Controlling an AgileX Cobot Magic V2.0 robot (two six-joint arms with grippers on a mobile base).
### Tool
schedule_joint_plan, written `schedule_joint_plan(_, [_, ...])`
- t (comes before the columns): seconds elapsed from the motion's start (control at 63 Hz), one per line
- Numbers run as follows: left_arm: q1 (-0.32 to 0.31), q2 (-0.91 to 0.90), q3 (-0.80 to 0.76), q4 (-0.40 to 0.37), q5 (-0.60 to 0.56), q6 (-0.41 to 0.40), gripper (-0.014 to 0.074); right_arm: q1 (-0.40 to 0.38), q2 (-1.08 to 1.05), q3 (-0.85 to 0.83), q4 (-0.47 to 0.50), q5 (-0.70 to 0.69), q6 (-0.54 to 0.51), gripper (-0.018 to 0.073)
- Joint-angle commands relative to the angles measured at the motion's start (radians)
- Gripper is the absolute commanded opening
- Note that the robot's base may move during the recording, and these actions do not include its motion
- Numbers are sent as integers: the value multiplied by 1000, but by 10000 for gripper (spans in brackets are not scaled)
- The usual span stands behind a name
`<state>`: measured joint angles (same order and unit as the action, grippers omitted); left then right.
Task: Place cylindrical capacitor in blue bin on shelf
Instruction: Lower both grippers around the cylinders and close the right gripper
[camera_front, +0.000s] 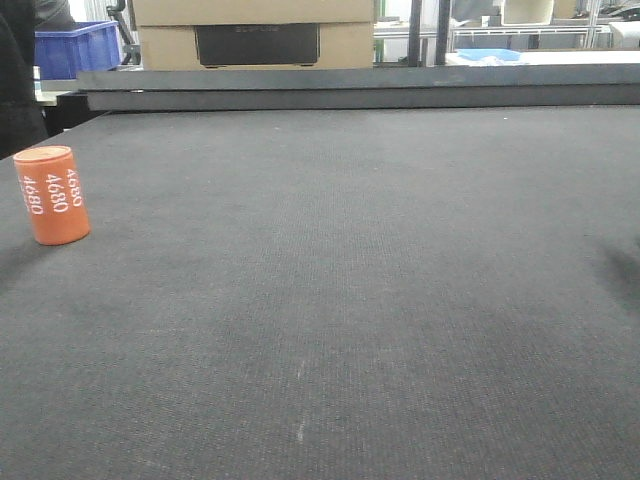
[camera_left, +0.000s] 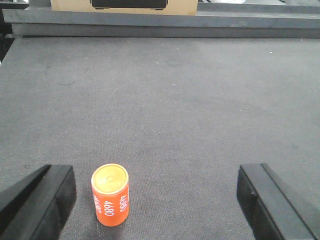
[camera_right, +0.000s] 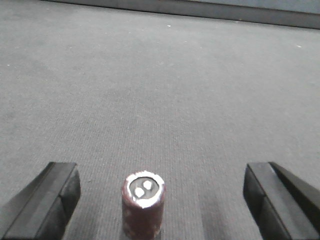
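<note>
Now the left pincer (camera_left: 155, 199) gapes wide, flanking the orange cylinder (camera_left: 110, 196) untouched.

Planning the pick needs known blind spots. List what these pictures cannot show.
- Front view: blue bin, far and small, partly behind a dark shape; inside unseen.
- Right wrist view: dark cylinder cut off by the bottom edge; side markings blurred.
- Left wrist view: both left fingers cut off by the frame corners.
- The shelf: not identifiable in any view.
</note>
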<state>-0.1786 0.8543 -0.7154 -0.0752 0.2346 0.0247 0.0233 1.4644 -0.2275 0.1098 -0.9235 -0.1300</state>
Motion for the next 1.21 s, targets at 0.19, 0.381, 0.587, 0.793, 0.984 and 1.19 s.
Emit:
schedule_joint_plan(0.19, [-6, 1, -9, -8, -22, -3, 554, 0, 93, -30, -2, -45, -3, 571])
schedule_joint_plan(0.381, [-6, 1, -9, -8, -22, -3, 554, 0, 178, -30, 5, -120, -3, 571])
schedule_joint_plan(0.587, [-6, 1, -9, -8, -22, -3, 554, 0, 264, -42, 26, -191, -3, 571])
schedule_joint_plan(0.793, [-6, 1, -9, -8, -22, -3, 554, 0, 313, -81, 26, -194, -3, 512])
schedule_joint_plan(0.984, [-6, 1, -9, -8, -22, -3, 554, 0, 334, -102, 26, -182, -3, 176])
schedule_joint_plan(1.19, [-6, 1, -9, -8, -13, -3, 554, 0, 339, -102, 34, -186, -3, -168])
